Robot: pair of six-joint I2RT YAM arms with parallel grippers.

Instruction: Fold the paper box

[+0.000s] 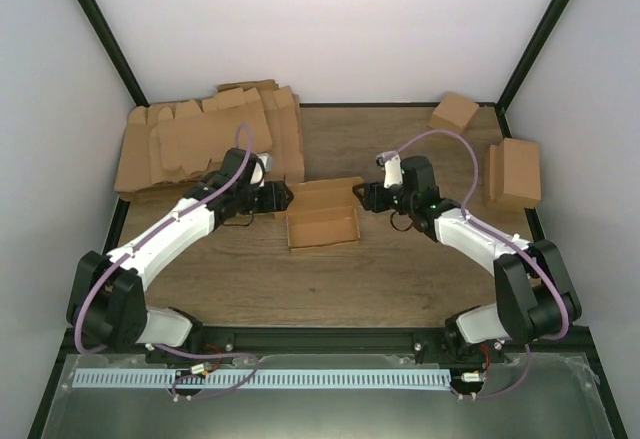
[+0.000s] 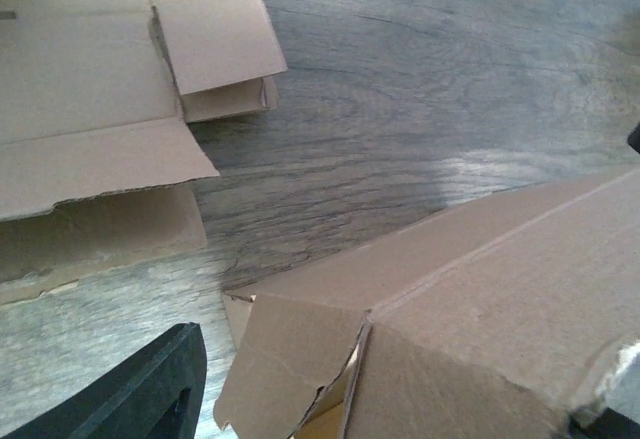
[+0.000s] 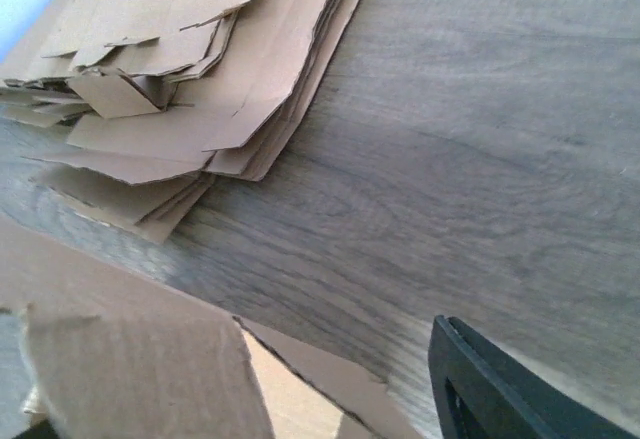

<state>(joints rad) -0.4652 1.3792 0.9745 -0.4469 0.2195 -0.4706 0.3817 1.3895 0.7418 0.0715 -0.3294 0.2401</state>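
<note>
Bases first, top view: left arm [image 1: 150, 259] and right arm [image 1: 500, 259] reach in from the near edge toward mid-counter [image 1: 400, 279]. paper box [image 1: 322, 214] sits at centre between them, half-formed: shallow open-top tray with a flap standing raised behind it. left hand [image 1: 284, 197] is at its left end, right hand [image 1: 364, 197] at its right end. pile of flat blanks [image 1: 205, 144] is at back left, just behind the left hand. Two folded boxes on the right: small box [image 1: 453, 112] at the back, larger box [image 1: 515, 172] by the right wall.

Left wrist: paper box fills the lower right, corner flap loose with a gap at the seam. One finger [image 2: 140, 394] shows lower left, just beside that flap; a sliver of the other shows at the bottom right edge. Fingers stand wide apart with the box end between them. Can't tell if they press on it. Blanks lie flat upper left.

Right wrist: ragged box flap lower left, one finger [image 3: 500, 389] lower right, just beside the box edge. Other finger not clearly visible. Clamped or loose: can't tell. Blank pile upper left, close behind the box.
</note>
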